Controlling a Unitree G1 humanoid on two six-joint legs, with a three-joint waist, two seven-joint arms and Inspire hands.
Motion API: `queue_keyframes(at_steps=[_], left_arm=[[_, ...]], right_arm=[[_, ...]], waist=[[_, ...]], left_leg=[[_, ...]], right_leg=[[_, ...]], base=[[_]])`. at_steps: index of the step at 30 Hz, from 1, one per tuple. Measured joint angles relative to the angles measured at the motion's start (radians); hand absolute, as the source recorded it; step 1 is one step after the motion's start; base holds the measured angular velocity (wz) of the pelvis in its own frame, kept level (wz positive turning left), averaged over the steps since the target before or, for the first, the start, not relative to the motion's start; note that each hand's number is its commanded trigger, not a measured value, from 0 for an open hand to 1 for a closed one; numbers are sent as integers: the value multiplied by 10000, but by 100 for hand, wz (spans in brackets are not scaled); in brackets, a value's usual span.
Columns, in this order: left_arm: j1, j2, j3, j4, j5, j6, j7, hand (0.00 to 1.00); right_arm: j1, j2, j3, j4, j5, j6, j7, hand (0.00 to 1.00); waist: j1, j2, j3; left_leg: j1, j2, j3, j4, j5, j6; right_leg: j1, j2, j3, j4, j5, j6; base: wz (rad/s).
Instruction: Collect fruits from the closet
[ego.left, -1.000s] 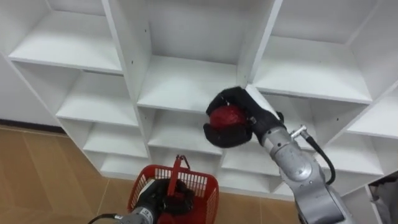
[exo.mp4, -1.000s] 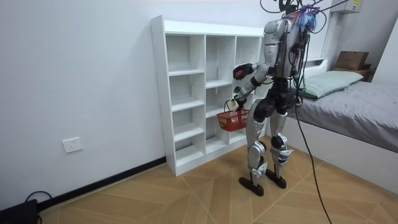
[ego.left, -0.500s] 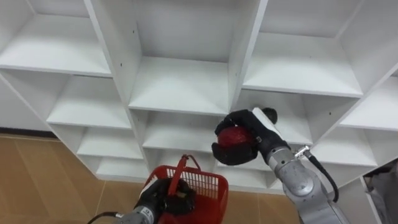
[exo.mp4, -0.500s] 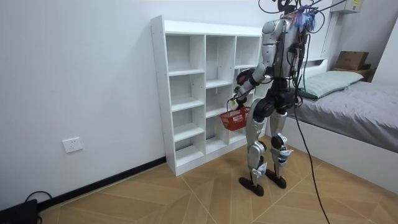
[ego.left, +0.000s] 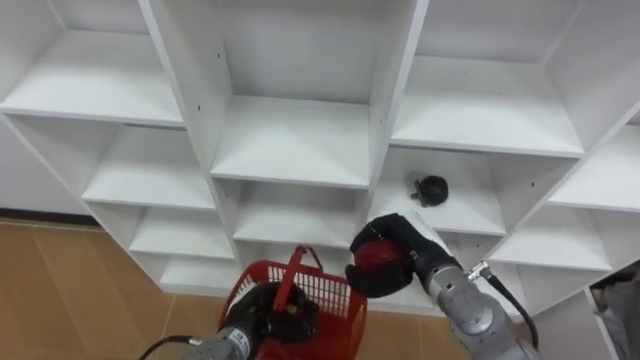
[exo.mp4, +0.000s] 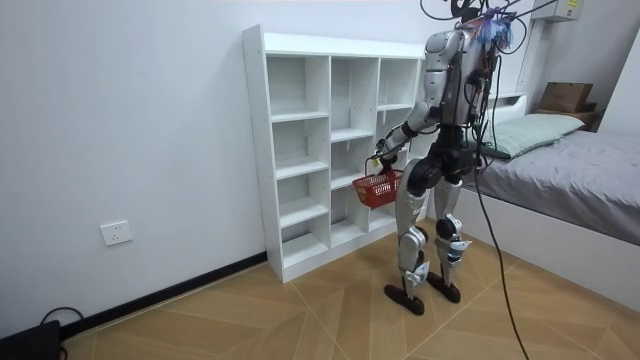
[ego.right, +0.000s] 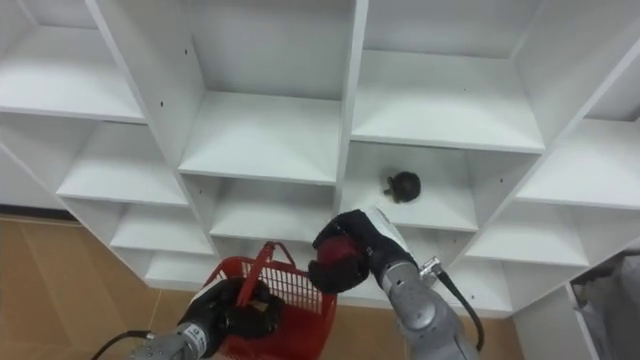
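Now | right hand (ego.left: 404, 240) grips 1 red fruit (ego.left: 376, 256) | left hand (ego.left: 262, 308) grips 1 basket (ego.left: 336, 298) | 1 dark fruit (ego.left: 432, 189) shelved

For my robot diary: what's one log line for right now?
right hand: holds red fruit near red basket | left hand: grips basket handle | dark fruit: on closet shelf

A home bedroom: bed (exo.mp4: 570, 165) with pillow (exo.mp4: 530, 127) (beside white closet (exo.mp4: 330, 140)), wood floor (exo.mp4: 300, 315).
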Motion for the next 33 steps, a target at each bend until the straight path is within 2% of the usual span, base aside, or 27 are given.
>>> queue_keyframes(at_steps=[8, 11, 13, 17, 23, 33], left_arm=[[-20, -5, -290, -421, 7, -69, -195, 100], [-44, -65, -355, -495, 5, -367, -250, 100], [-45, -72, -359, -495, 4, -430, -262, 100], [-44, -104, -387, -494, 9, -441, -377, 100], [-41, -69, -557, -472, 23, -464, -420, 100], [-39, -85, -569, -472, 23, -460, -437, 100]], right_arm=[[-5, 161, -6, 180, -752, 2, 41, 100], [-76, 248, -3, 179, -924, -5, 23, 100], [-129, 325, -2, 179, -1115, -8, 1, 100], [-178, 425, 19, 179, -1205, -18, -5, 100], [-202, 441, 460, 179, -1221, -18, -9, 100], [-515, 440, 714, 181, -1504, 6, 22, 100]], waist=[[-9, -27, 15], [38, -48, 31], [38, -72, 51], [177, -155, 129], [254, -140, 143], [260, -134, 149]], left_leg=[[-111, 12, 131, -24, -1, 1], [-131, 16, 195, -79, -1, 0], [-148, 13, 204, -104, -1, 0], [-159, 12, 204, -170, -1, -1], [-237, 11, 162, -194, -5, -8], [-266, 7, 125, -185, -6, -9]], right_leg=[[-171, 7, 153, 12, -2, 1], [-239, 10, 195, 15, -2, 1], [-259, 14, 199, 3, -2, 1], [-277, 17, 181, -16, -3, 1], [-300, 12, 128, -16, -3, 1], [-301, 10, 69, -5, -2, 2]], base=[[-4], [-4], [-2], [0], [2], [1]])
